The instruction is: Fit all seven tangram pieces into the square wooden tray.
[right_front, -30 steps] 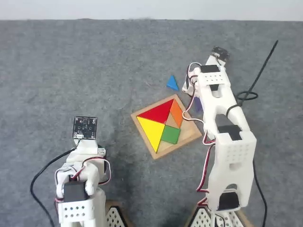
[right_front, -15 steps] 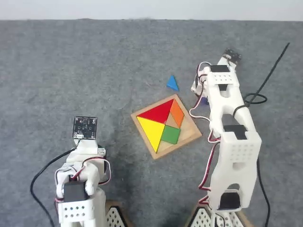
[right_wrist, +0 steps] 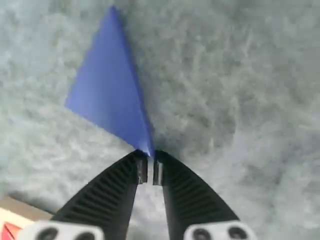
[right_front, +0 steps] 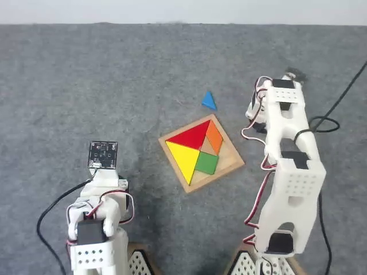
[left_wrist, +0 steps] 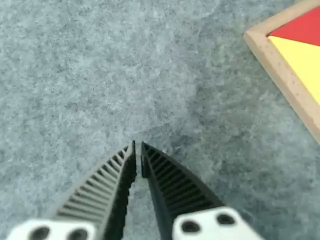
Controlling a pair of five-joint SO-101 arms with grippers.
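Observation:
The square wooden tray [right_front: 234,162] lies mid-table and holds a red triangle [right_front: 192,137], a yellow triangle [right_front: 183,159], an orange piece [right_front: 214,137] and a green square [right_front: 206,163]. A small light blue triangle [right_front: 209,101] rests on the mat beyond the tray. My right gripper [right_wrist: 148,167] is shut on the tip of a dark blue triangle [right_wrist: 110,95] to the right of the tray, where the right arm [right_front: 284,114] covers it from above. My left gripper [left_wrist: 137,145] is shut with nothing in it, over bare mat near a tray corner [left_wrist: 280,55].
Grey felt covers the whole table. The left arm [right_front: 100,189] sits folded back at the lower left. A black cable [right_front: 338,103] trails off to the right of the right arm. A tray corner [right_wrist: 12,207] shows close to the right gripper.
The right arm has swung to the right, away from the tray, and the dark blue triangle went with it, now under the arm. The left arm has not moved.

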